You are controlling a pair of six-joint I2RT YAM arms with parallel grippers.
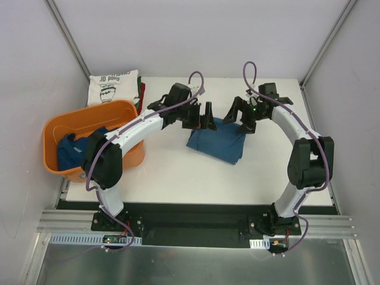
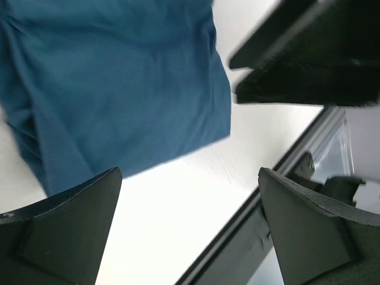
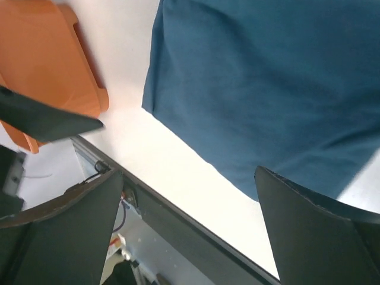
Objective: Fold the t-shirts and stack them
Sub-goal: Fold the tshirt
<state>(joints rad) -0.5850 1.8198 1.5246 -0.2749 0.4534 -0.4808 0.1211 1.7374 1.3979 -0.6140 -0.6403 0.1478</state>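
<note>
Near edge, by your arm bases: white table, with both arms bolted side by side at its front.
Orange tub: on your left at the table's edge, with a crumpled blue shirt heaped inside.
Folded blue t-shirt: lies flat at mid-table, well apart from the tub.
Long axis: only slightly the longer way, running from far-left to near-right. You cannot tell which end is the collar.
Left gripper: fingers spread wide with nothing between them, over the t-shirt's far left corner.
Right gripper: fingers likewise apart and empty, over the t-shirt's far right edge.
Stack: in the far left corner, with the cream shirt and its dark face print on top. The green and red shirts show only as edges at its right side.
</note>
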